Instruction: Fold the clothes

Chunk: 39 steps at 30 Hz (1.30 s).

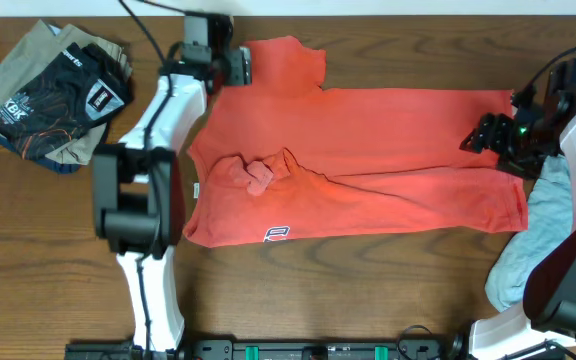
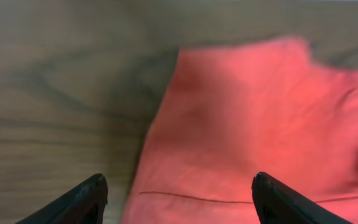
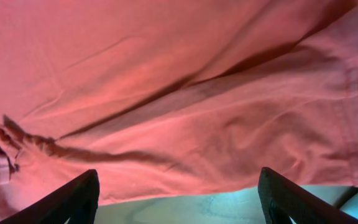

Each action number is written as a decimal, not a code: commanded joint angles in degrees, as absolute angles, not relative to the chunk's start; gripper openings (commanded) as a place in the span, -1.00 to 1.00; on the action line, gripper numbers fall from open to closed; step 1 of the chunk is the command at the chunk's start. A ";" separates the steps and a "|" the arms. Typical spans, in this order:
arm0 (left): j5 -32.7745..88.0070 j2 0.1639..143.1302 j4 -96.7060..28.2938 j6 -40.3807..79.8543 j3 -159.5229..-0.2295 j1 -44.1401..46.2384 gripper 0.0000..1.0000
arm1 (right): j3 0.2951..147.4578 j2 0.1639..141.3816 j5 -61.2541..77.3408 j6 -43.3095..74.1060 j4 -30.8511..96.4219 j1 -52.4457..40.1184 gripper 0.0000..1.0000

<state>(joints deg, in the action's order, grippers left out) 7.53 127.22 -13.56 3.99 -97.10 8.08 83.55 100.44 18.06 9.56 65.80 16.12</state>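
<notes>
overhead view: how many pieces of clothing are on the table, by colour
coral-red short-sleeved T-shirt: 1
pale blue-grey garment: 1
khaki garment: 1
black garment with white print: 1 (bunched in the pile, could hide more)
total: 4

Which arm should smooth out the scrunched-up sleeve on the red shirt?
Probably the left. The open left gripper hovers at the coral-red T-shirt near its flat sleeve, closer to the bunched one; the right gripper is far off at the hem.
</notes>
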 commanded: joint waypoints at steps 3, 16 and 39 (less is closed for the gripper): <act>8.56 131.68 -10.41 3.05 -97.43 8.05 0.52 | 83.83 100.27 19.09 8.69 66.70 15.25 0.60; 8.75 135.31 -9.47 3.68 -97.43 10.87 0.34 | 83.83 100.29 19.07 8.69 66.63 15.25 0.55; 8.32 137.23 -2.52 3.70 -97.43 9.89 0.17 | 83.83 100.29 18.63 8.69 67.64 15.25 0.49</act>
<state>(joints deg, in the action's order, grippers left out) 8.62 134.96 -2.55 4.21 -97.10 9.98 83.55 100.44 18.44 9.54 67.46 15.77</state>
